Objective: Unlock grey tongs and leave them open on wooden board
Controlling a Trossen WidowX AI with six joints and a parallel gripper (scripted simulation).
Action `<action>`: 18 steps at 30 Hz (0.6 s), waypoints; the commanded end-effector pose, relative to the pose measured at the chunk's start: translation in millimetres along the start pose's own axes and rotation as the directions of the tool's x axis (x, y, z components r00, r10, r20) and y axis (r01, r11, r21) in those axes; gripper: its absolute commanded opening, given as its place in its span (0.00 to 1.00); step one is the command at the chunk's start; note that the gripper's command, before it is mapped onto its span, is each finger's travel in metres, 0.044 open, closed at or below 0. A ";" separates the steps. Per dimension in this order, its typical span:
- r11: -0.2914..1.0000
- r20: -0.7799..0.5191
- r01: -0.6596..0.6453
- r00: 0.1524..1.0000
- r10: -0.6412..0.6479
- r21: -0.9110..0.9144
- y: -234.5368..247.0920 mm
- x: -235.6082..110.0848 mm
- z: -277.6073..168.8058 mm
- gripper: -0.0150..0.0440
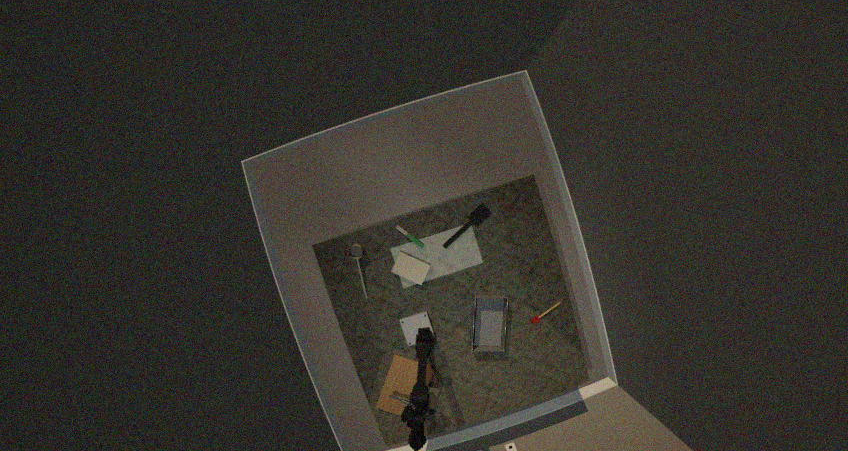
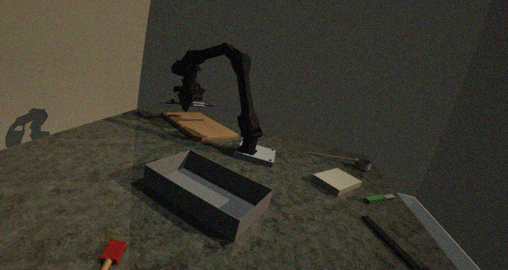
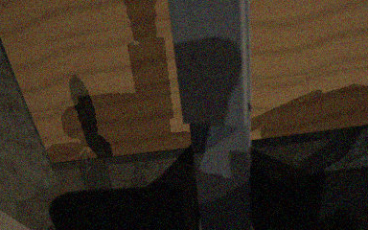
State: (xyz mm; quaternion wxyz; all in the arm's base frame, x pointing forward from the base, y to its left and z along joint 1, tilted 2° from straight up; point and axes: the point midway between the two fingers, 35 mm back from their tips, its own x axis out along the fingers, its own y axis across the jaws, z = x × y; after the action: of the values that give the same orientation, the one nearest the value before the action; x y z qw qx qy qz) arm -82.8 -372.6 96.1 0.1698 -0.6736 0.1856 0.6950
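Black hand (image 2: 186,105) clamped on the slim grey metal tongs (image 2: 197,104), hovering with the tan wooden board (image 2: 203,126) just below — tilting them tips-down and squeezing to unlock looks next.

My arm (image 2: 242,89): matte black throughout, slim segmented links w/ bulkier joint housings. Gripper (image 2: 186,106) black too. Base plate (image 2: 266,155) pale grey, rectangular, dark screws at corners. No markings legible.
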 end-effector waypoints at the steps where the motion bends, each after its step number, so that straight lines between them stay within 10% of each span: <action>1: 0.990 0.004 -0.005 1.000 0.004 0.142 5.0 -1.1 9.9 0.00; 18: 0.645 0.011 -0.012 1.000 0.005 0.764 18.6 -1.6 60.7 0.00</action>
State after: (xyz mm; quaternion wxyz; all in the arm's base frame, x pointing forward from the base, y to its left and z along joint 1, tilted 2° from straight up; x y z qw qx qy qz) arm -136.9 -360.4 98.4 0.4093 -0.5582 0.4338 0.5768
